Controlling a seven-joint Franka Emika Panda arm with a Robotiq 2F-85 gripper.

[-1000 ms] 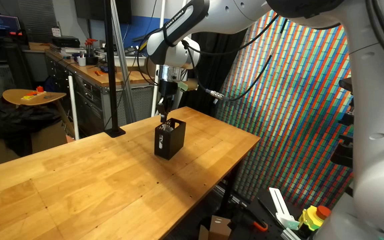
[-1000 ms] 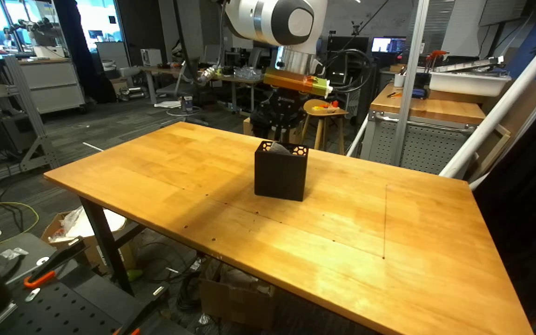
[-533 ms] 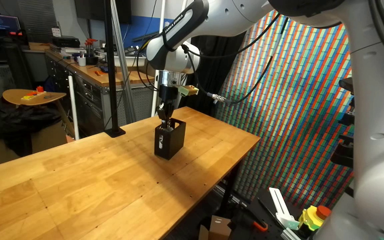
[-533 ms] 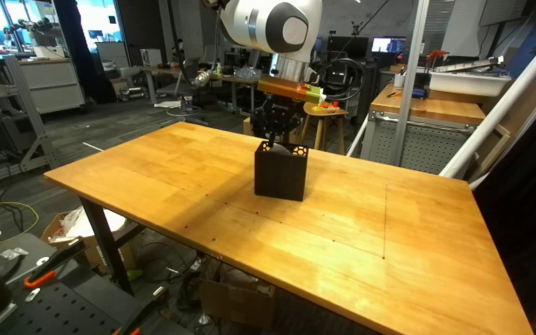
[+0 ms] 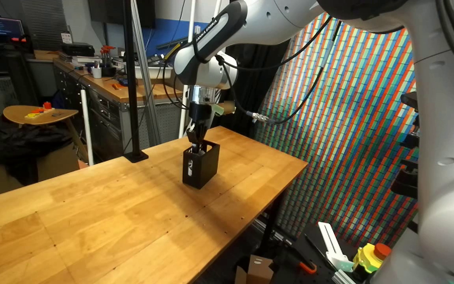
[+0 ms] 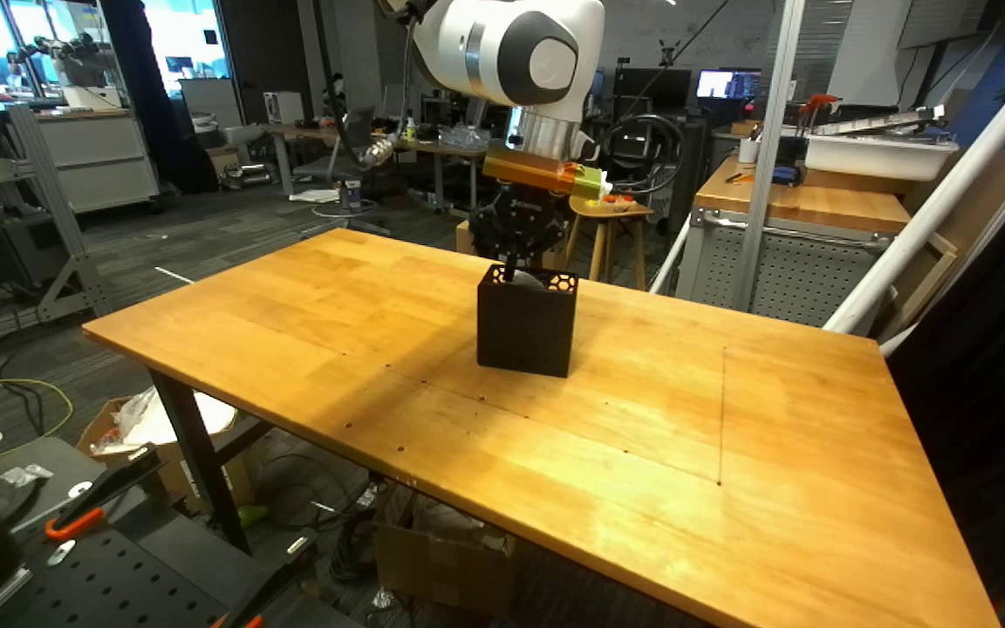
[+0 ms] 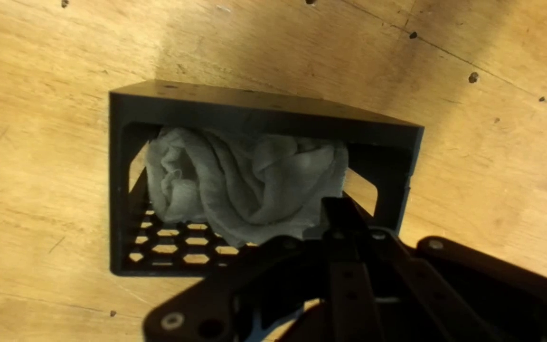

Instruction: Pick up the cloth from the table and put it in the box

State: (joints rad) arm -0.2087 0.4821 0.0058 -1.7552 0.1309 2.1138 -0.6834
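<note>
While black post (image 5: 131,79) borders table (image 5: 132,205), gripper (image 7: 342,216) jaws together, tips in box (image 6: 527,327) with cloth (image 7: 235,185)

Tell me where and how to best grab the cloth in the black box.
I'd pinch the cloth by the raised fold near its middle, coming straight down: the box is open on top but walled at the sides, and that fold likely gives slack.

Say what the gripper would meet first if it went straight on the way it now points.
Most likely the cloth in the box: the gripper points down into it, its shut fingers overlapping the cloth's edge in the wrist view. Depth is unclear; they may be touching.
</note>
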